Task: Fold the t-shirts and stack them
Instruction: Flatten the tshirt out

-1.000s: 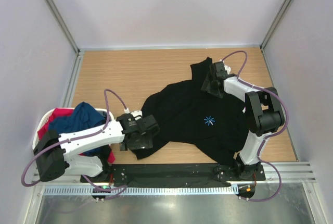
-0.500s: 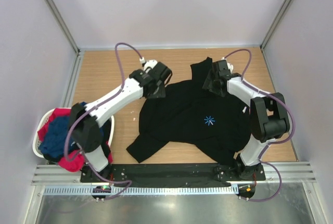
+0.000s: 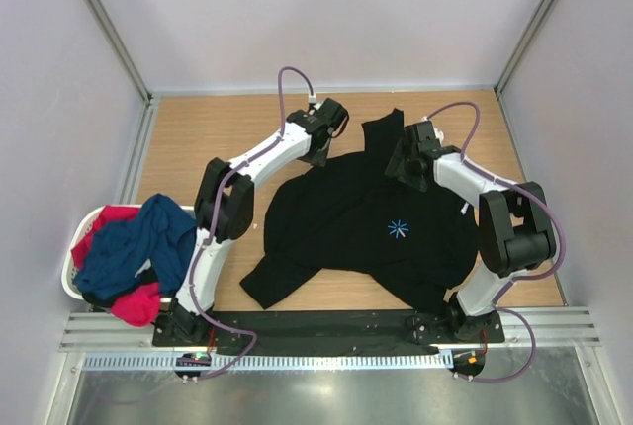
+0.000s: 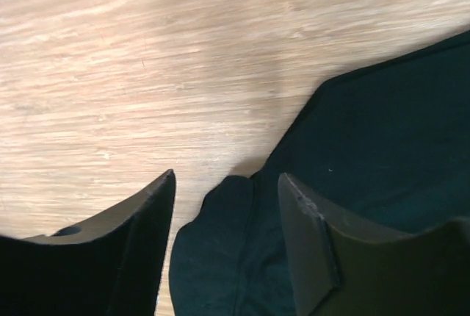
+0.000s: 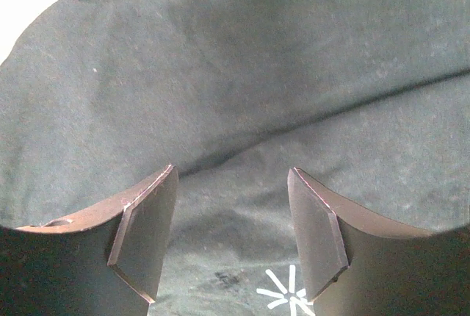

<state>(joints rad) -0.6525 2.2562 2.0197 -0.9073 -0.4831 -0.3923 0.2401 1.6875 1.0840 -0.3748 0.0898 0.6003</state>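
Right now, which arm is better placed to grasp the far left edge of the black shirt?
Left: the left gripper, open, hangs over that edge of the black shirt; the right gripper is across the shirt.

Left gripper [image 4: 226, 178] swung to far edge of black t-shirt [image 3: 346, 232].

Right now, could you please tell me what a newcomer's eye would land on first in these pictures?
The big black shirt lies spread across the middle of the table, its pale blue starburst facing up. The left fingers stand apart above its far edge, the right fingers above its body. At the near left, a navy shirt and a red one spill from a white basket.
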